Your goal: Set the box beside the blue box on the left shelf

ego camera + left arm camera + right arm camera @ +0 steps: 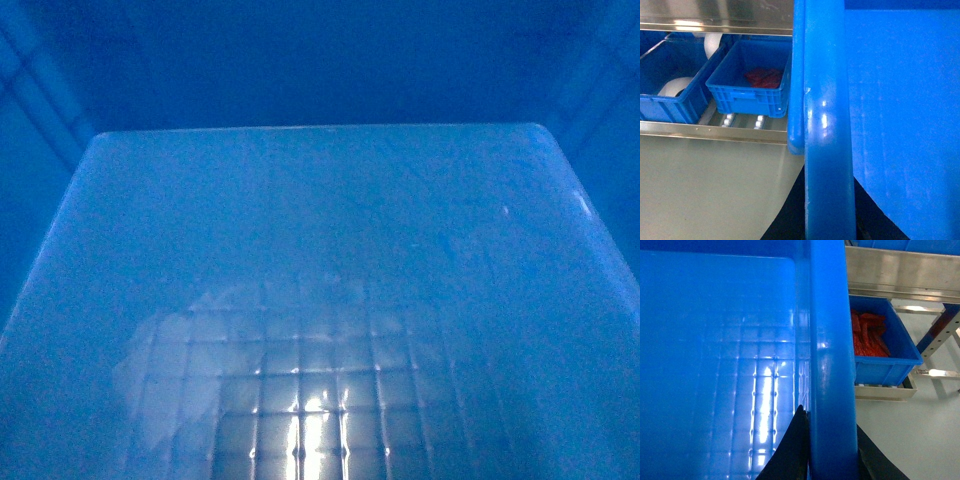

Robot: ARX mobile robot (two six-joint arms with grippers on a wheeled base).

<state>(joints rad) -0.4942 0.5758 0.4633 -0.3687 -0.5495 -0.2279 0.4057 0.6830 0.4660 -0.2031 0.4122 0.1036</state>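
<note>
Two grippers, left [830, 210] and right [832, 450], clamp the box [320, 250] rims.

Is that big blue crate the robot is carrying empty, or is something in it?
Empty, as far as shown: the box shows only its bare grid-patterned floor in the head and right wrist views.

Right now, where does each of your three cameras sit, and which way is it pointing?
Head: on the robot, looking down into the box; no body shows.
Left wrist: on the left arm, along the box's rim toward the shelf and small bins; left hand fingers straddle the rim.
Right wrist: on the right arm, along the opposite rim; right hand grips it.
All share the box.
</note>
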